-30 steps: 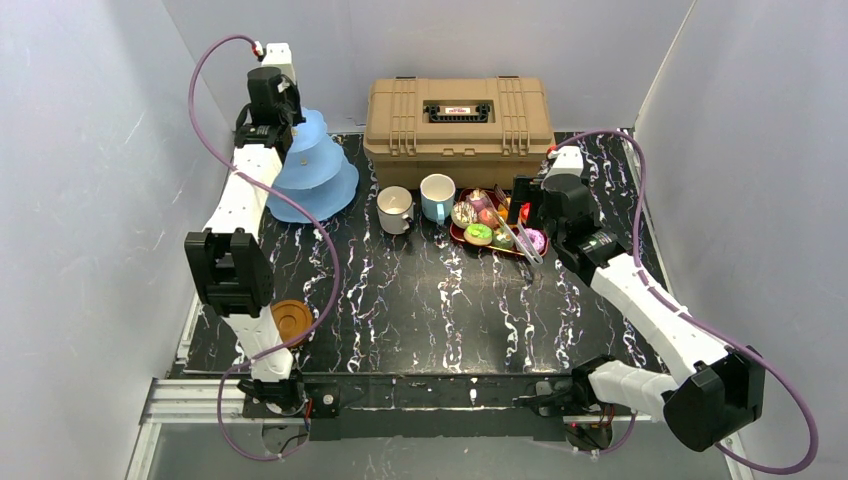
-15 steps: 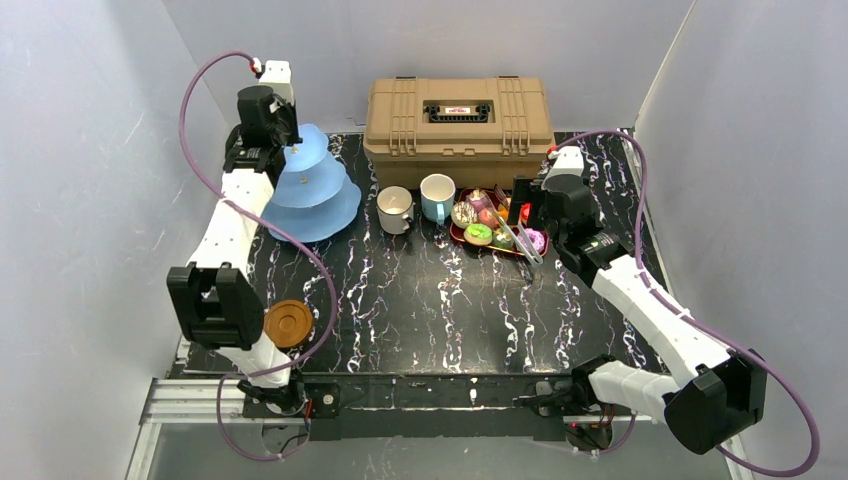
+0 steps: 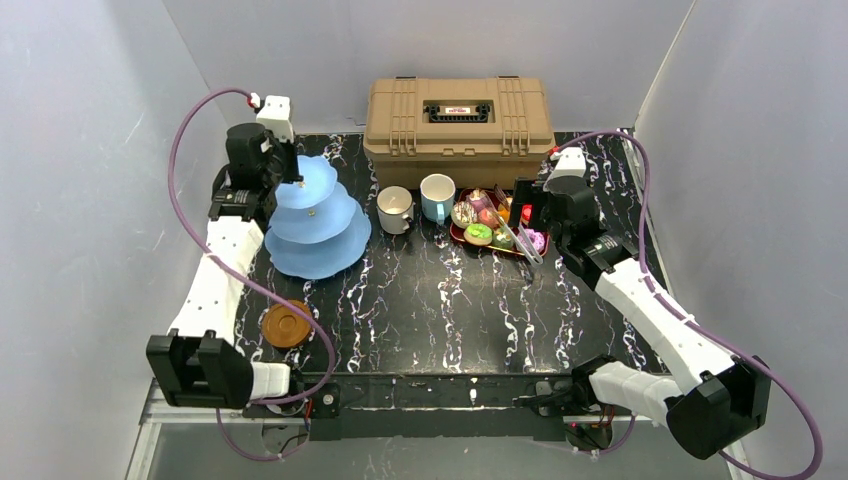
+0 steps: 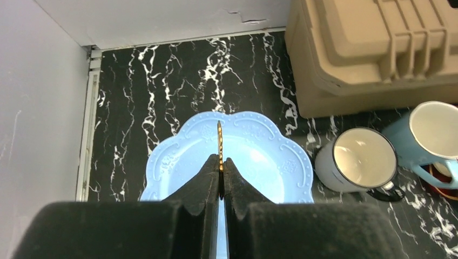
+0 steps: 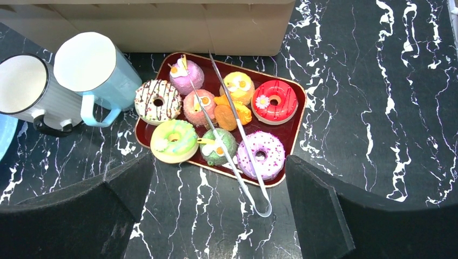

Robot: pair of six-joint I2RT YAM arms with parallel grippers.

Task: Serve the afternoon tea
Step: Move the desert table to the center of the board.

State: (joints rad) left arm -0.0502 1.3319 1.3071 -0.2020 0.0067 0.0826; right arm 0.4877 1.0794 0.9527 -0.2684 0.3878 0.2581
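Left gripper (image 4: 221, 164) pinching the cake stand's gold top handle (image 4: 219, 137)
The light-blue three-tier cake stand (image 3: 318, 225) is standing upright at the far left of the table (image 3: 450, 310), left of the white mug (image 3: 394, 210) (whether its base is touching down is unclear). The closed fingers are clamping the thin handle, its tip poking out beyond them. The right gripper (image 5: 219, 172) is hovering wide open over the dark-red tray (image 5: 289, 132) of toy donuts (image 5: 174, 141), holding nothing.
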